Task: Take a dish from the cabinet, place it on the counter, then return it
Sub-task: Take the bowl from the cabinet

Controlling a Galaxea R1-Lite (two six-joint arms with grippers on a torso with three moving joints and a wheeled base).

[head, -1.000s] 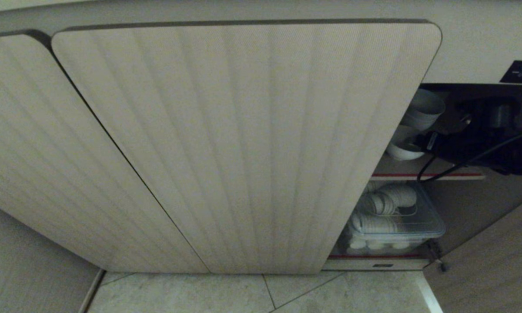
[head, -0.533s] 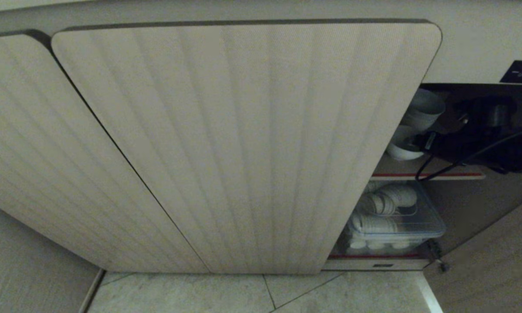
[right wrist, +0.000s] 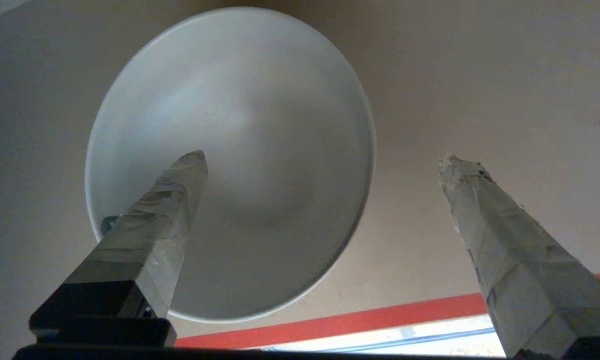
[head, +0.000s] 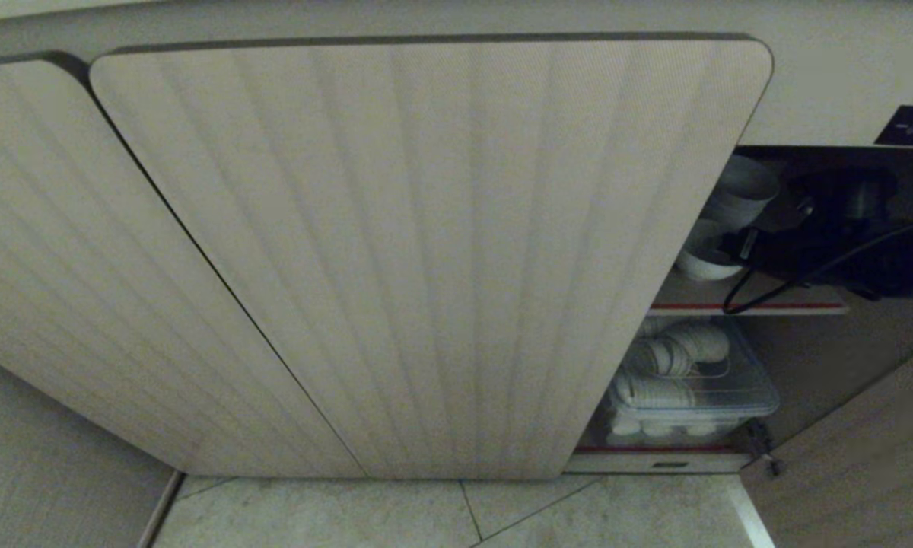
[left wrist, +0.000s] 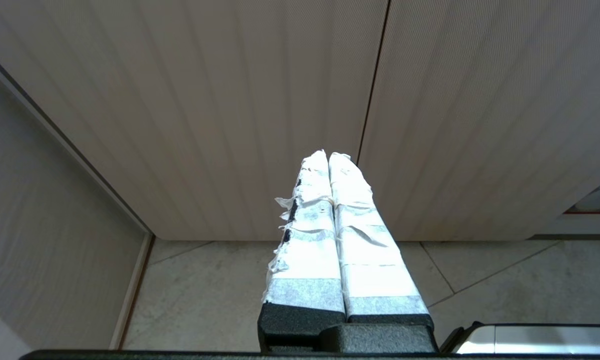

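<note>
Low by the floor, the left gripper (left wrist: pixel 330 162) hangs pressed closed before the cabinet (head: pixel 426 251) doors. Deeper in, the right wrist view shows the right gripper (right wrist: pixel 325 165) spread wide, empty, one finger over the dish (right wrist: pixel 260 125) on the red-edged shelf (right wrist: pixel 340 322).

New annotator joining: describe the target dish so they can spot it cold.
Look into the open right end of the cabinet, on the upper red-edged shelf. The dish is the lone white bowl beside the right gripper, below the tilted bowl stack, not in the lower clear bin.
</note>
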